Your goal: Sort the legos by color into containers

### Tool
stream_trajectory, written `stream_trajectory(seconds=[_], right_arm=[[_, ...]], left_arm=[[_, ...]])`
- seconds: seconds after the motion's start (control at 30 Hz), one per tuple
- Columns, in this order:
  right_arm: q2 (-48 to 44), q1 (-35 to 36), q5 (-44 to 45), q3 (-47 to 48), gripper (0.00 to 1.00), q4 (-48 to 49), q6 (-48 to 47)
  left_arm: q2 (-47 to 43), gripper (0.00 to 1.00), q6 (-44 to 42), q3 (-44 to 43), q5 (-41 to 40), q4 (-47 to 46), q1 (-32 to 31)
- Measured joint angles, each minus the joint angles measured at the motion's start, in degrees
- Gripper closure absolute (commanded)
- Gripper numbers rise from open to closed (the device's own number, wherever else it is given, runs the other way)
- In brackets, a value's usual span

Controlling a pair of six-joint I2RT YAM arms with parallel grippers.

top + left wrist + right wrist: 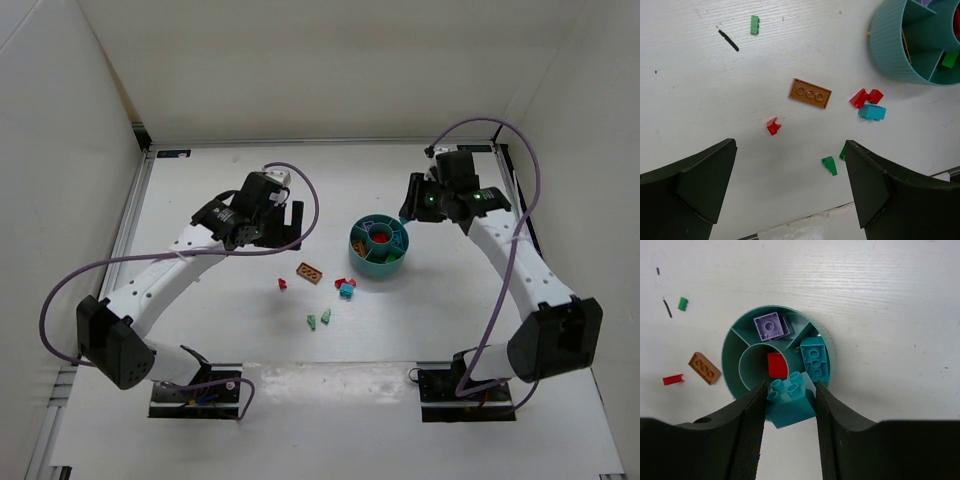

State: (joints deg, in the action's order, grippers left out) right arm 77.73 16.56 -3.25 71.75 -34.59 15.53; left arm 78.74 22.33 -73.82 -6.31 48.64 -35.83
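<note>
The teal bowl (732, 340) holds a purple brick (769, 326), a teal brick (814, 360) and a red brick (777, 365) in its central cup. My right gripper (790, 410) is shut on a teal four-stud brick (790, 397), held above the bowl's far right rim. My left gripper (790, 185) is open and empty above the loose legos: an orange plate (810, 93), two red bricks (866, 97) beside a teal one (872, 112), a small red piece (773, 126) and two green pieces (829, 165). In the top view the bowl (355, 250) sits right of centre.
A lone green brick (755, 24) lies farther off, near a black mark on the table. White walls close in the table at the back and both sides. The loose legos (318, 320) lie between the arms, left of the bowl.
</note>
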Motion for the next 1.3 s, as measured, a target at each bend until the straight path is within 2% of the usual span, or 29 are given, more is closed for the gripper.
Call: stream_trajectory(seconds=[0.17,0.63,0.77,0.93,1.0,1.3], right_arm=[[5.2,0.0,0.1,0.4,0.71,0.0,0.1],[8.0,4.2,6.6,0.5,0.61,-0.7,2.3],[8.1,4.9,7.6,-0.6,0.52,-1.0,3.8],[8.1,4.5,7.8,-2.1,0.50,-0.9,5.1],[8.1,4.5,7.8,-2.4,0.43,-0.9,5.3],[7.8,4.5,7.6,-2.8,0.37,-0.9,6.0]], left_arm=[[1.9,0.00,-0.9,-1.2,1.0,0.7,1.2],[3.5,0.00,-0.9,-1.2,3.6,0.9,1.4],[3.5,0.00,-0.9,-1.2,4.0,0.9,1.4],[3.5,0.00,-0.9,-1.2,4.7,0.9,1.4],[3.6,0.00,-0.9,-1.2,5.1,0.9,1.4],[6.4,0.00,-1.6,-2.1,5.7,1.3,0.5]])
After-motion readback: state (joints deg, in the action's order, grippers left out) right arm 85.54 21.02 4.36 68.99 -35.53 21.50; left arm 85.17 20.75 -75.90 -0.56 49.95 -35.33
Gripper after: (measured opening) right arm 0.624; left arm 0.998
